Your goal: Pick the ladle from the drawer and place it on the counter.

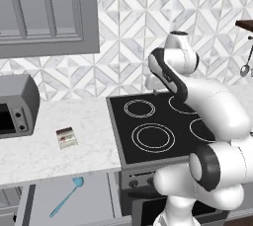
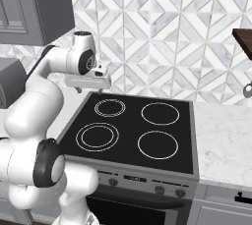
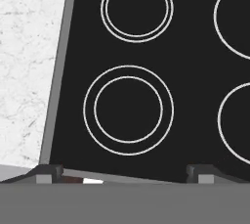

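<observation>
Drawer (image 1: 99,195) holds ladle (image 1: 65,198), pincer (image 3: 124,171) well apart.

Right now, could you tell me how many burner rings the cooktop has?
4 on the cooktop: rear left, rear right, front left, front right. None seem hidden.

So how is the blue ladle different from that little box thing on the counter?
The ladle is long, thin and light blue, with a small round bowl at one end; the little box is short, blocky and pale with dark stripes. The ladle lies down in the open grey drawer, while the box sits up on the white counter. Both lie to the left of the black cooktop, and the robot holds neither.
</observation>
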